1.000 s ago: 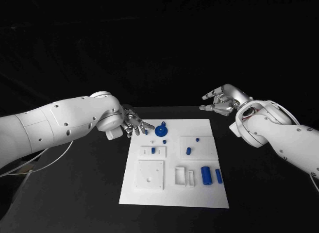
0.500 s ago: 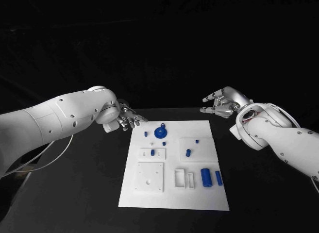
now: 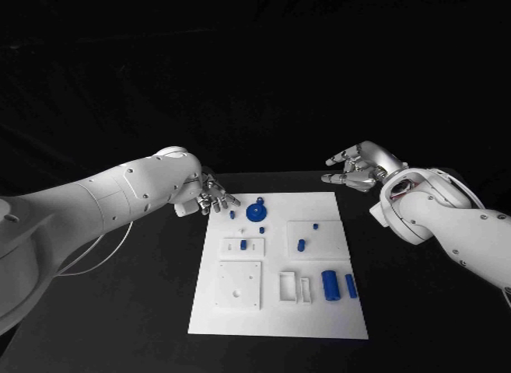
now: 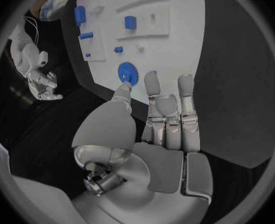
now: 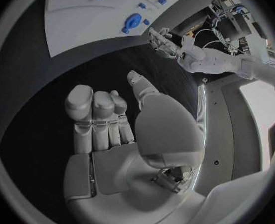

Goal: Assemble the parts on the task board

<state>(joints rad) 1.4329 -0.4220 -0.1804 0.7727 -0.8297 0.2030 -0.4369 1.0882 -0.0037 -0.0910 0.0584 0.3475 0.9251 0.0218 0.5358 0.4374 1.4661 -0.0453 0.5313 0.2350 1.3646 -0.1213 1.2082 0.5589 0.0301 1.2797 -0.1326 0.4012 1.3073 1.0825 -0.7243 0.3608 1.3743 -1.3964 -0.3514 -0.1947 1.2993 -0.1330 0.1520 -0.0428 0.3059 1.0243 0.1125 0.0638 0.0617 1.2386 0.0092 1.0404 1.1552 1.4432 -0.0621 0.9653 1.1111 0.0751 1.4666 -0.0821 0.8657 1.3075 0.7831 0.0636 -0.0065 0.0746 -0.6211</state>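
Showing two hands (image 3: 214,196) (image 3: 359,165), one task board (image 3: 280,311)

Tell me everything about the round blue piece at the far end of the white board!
The round blue disc-shaped part looks like smooth plastic, with a small knob sticking out at one edge. It lies on the white task board near its far end, toward the left hand's side. The left hand hovers close beside it, fingers apart, holding nothing; whether a fingertip touches it is unclear.

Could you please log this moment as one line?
left hand: open, near blue disc | right hand: open, off task board
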